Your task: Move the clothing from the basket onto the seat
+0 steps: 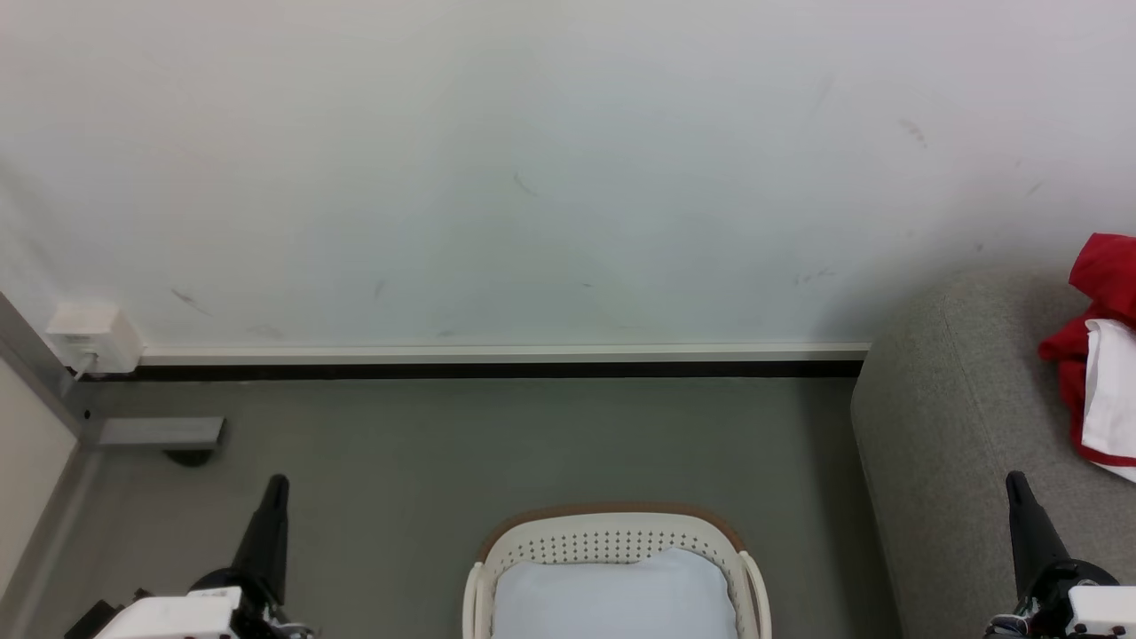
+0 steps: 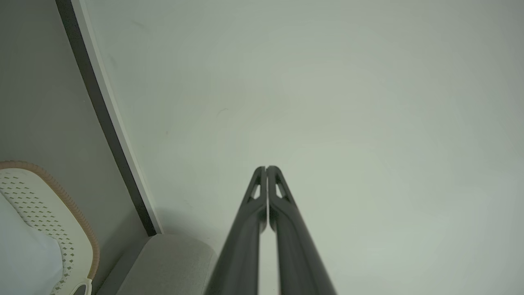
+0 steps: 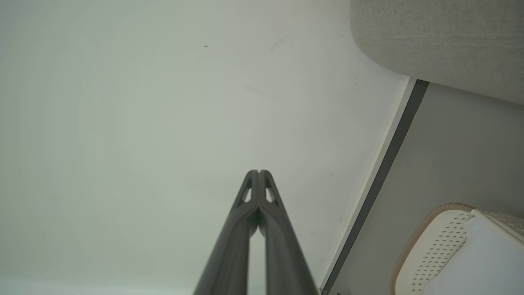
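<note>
Clothing (image 1: 1100, 275), red and white, heaped on the sofa (image 1: 958, 417); basket (image 1: 612, 524) with pale pad (image 1: 612, 595) on floor (image 1: 444, 444); left gripper (image 2: 266, 167) and right gripper (image 3: 258, 171) pressed together, empty.

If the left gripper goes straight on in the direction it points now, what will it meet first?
Probably the pale wall: the left gripper, jaws shut, points straight at it with nothing between, though depth is unclear.

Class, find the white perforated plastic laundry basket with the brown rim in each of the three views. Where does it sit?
Head view: the white perforated plastic laundry basket sits at bottom centre, on the floor.
Left wrist view: the basket is in the lower left corner.
Right wrist view: the basket is in the lower right corner.
Shared landmark: the dark skirting strip along the wall's foot.
</note>
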Controlling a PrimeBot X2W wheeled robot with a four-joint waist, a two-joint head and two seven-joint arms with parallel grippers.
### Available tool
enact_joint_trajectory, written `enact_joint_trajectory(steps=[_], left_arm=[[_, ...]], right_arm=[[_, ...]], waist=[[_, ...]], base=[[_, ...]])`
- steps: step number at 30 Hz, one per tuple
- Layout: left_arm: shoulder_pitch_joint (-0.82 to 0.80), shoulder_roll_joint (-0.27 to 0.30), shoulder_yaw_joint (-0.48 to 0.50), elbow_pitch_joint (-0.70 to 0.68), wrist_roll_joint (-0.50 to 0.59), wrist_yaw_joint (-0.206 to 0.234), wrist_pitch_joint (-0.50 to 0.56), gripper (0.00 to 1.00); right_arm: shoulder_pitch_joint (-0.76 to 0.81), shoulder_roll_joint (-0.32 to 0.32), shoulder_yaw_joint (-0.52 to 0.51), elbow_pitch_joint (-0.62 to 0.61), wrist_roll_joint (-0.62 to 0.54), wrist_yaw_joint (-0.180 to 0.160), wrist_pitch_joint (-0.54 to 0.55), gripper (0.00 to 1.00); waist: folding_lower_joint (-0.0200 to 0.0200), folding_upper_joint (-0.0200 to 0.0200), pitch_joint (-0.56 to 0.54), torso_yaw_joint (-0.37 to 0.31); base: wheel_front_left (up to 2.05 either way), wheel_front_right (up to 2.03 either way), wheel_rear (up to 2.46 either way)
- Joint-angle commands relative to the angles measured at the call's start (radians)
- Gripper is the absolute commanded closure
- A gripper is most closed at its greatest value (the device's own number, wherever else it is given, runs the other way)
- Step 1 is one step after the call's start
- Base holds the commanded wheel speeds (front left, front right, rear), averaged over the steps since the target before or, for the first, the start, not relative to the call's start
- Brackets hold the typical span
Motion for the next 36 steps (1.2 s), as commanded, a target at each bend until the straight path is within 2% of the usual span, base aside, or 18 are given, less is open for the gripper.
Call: enact_joint_trajectory(steps=[1, 36], left_arm=[[-0.009, 0.003, 0.001, -0.003, -0.014, -0.004, 0.004, 1.00], [-0.009, 0.003, 0.001, -0.003, -0.014, -0.004, 0.004, 1.00]], right_arm=[[-0.012, -0.008, -0.004, -0.005, 0.001, -0.002, 0.003, 1.00], [-0.012, -0.008, -0.004, -0.005, 0.001, -0.002, 0.003, 1.00]], waist=[[0.0000, 0.0000, 0.000, 0.000], [0.0000, 0.0000, 0.000, 0.000]], base=[[0.00, 0.00, 0.00], [0.00, 0.00, 0.00]])
